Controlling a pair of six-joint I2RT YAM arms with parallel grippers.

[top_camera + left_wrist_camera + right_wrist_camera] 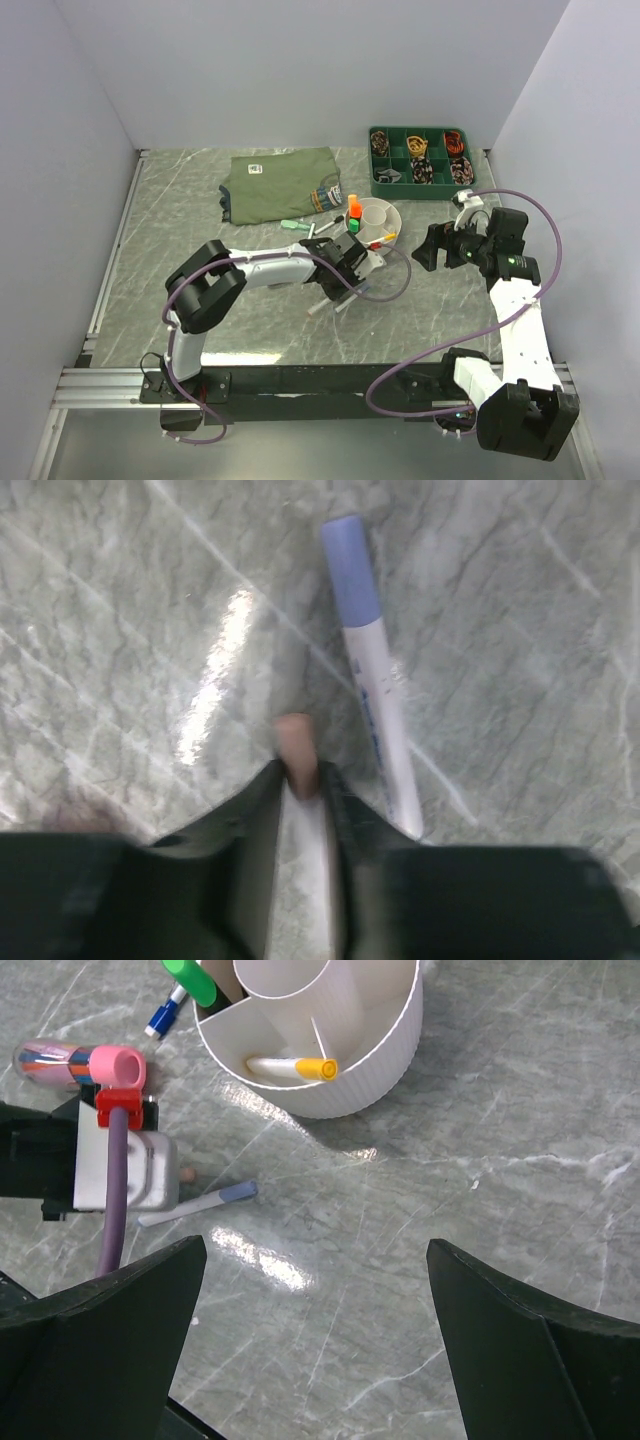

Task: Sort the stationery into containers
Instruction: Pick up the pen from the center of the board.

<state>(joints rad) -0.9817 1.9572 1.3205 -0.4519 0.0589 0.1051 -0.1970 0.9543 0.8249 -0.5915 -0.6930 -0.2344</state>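
My left gripper [300,777] is shut on a thin white pen with a pale pink cap [295,742], low over the table. A white pen with a blue cap [372,680] lies just right of it; it also shows in the right wrist view [200,1203]. The white round tub [385,1045] holds a yellow-capped pen [295,1067], a green highlighter [190,978] and an orange one [353,206]. My right gripper [316,1244] is open and empty, right of the tub [393,212]. In the top view my left gripper [345,278] is just in front of the tub.
A folded olive-green shirt [280,183] lies at the back. Two more pens [296,225] lie by its front edge. A dark green compartment tray [420,158] stands at the back right. A purple cable loops off my left wrist [112,1210].
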